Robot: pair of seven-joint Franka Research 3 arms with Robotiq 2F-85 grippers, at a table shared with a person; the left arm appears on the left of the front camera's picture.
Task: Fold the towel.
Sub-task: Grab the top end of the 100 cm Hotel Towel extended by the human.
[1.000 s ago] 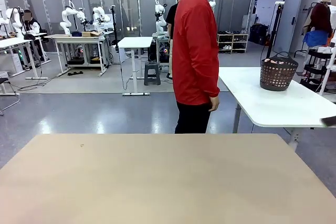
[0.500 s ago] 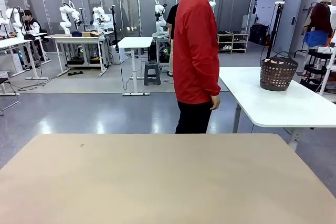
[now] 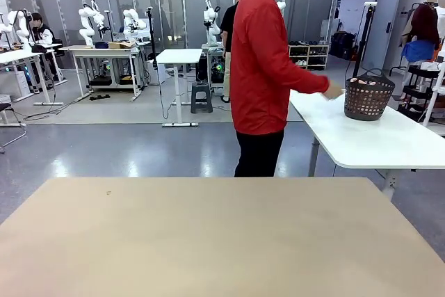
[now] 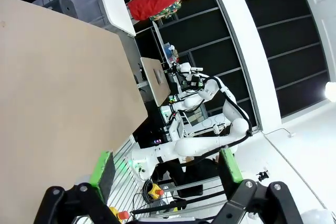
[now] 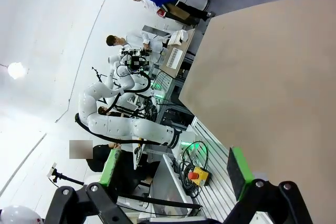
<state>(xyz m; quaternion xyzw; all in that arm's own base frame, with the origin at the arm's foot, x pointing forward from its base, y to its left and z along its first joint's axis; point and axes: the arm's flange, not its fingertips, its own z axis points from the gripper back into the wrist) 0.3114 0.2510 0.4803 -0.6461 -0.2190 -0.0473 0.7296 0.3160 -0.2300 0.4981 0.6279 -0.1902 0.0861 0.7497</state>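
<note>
Bright, even overhead light fills the room, leaving a soft sheen on the far grey floor and hardly any shadow on the near matte table — the person's outstretched hand is motion-blurred, and the 2 wrist views bow strongly at their edges, each with a glaring lamp.

Towel mostly hidden inside basket.

Person stands behind the near counter. Basket sits on the other counter back right, right by their hand
</note>
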